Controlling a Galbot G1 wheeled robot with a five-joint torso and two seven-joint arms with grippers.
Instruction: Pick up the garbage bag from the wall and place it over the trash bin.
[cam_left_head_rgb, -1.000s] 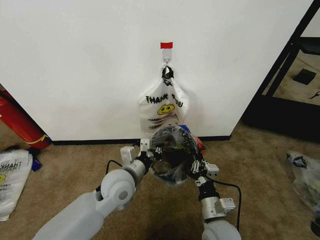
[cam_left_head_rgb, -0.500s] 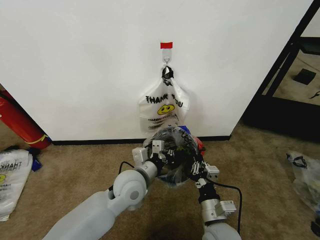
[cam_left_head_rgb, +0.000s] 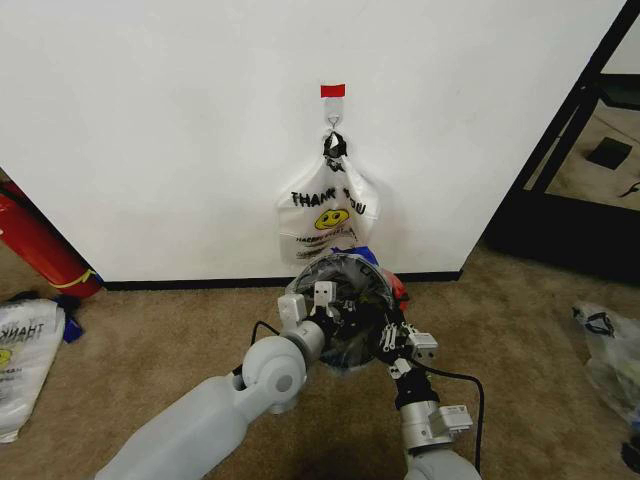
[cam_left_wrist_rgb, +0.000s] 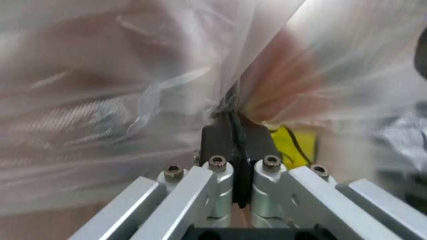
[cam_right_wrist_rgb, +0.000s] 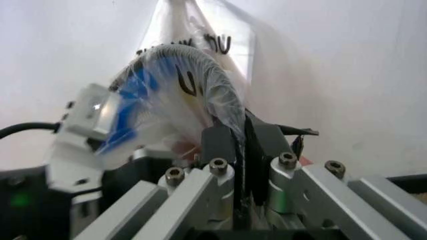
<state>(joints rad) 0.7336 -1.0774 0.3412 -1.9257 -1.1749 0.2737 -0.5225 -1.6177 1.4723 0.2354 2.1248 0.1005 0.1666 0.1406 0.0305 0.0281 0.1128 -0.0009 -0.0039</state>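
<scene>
The garbage bag (cam_left_head_rgb: 345, 283), thin clear-white plastic with black print and a blue piece (cam_left_head_rgb: 364, 255), is stretched over the top of the trash bin (cam_left_head_rgb: 352, 335), whose dark mesh shows through it. My left gripper (cam_left_head_rgb: 322, 303) is over the middle of the bin's mouth, shut on the bag's film (cam_left_wrist_rgb: 200, 85). At the bin's near right rim my right gripper (cam_left_head_rgb: 393, 336) is also shut on a fold of the bag (cam_right_wrist_rgb: 193, 95). The bin stands on the carpet just below the wall (cam_left_head_rgb: 180, 140). A red bit of its base (cam_left_head_rgb: 401, 289) peeks out behind.
Another printed smiley bag (cam_left_head_rgb: 322, 215) hangs on the wall from a hook (cam_left_head_rgb: 333, 125) under a red tape square (cam_left_head_rgb: 333, 90). A red cylinder (cam_left_head_rgb: 38, 245) leans at far left, with a bag (cam_left_head_rgb: 25, 350) on the carpet near it. Another bag (cam_left_head_rgb: 608, 355) lies at right.
My left arm has swung to the right, bringing its gripper and the bag's edge in over the middle of the bin's mouth. The right gripper has barely moved.
</scene>
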